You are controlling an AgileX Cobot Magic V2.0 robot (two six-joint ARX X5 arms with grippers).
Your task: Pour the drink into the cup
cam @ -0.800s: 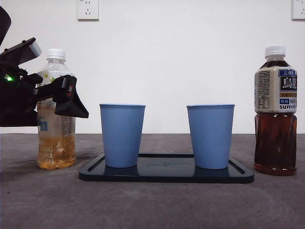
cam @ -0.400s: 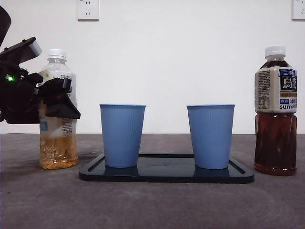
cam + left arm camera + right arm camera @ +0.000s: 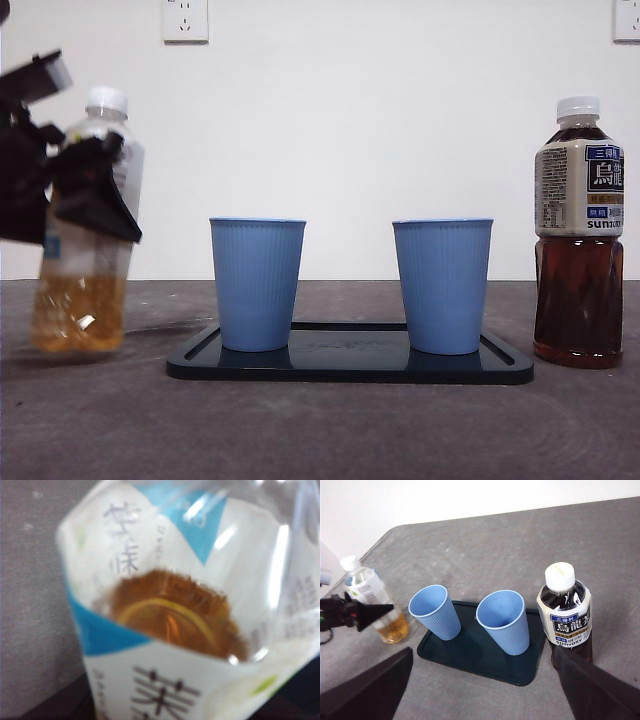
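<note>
A clear bottle of pale amber tea point(image 3: 85, 290) with a white cap stands at the far left, leaning slightly and blurred. My left gripper point(image 3: 80, 185) is shut around its label; in the left wrist view the bottle point(image 3: 175, 620) fills the picture. Two blue ribbed cups point(image 3: 257, 285) point(image 3: 441, 285) stand upright and empty on a dark tray point(image 3: 350, 365). My right gripper point(image 3: 482, 690) is open, high above the table's near side, looking down on the cups point(image 3: 435, 611) point(image 3: 504, 621), the tea bottle point(image 3: 375, 605) and the left gripper point(image 3: 350, 614).
A capped bottle of dark oolong tea point(image 3: 578, 240) point(image 3: 567, 617) stands to the right of the tray point(image 3: 470, 650). A white wall with sockets closes the back. Grey tabletop lies in front of the tray.
The left gripper has carried the pale tea bottle leftward, away from the tray, and it now leans a little. Cups, tray and dark bottle have not moved.
</note>
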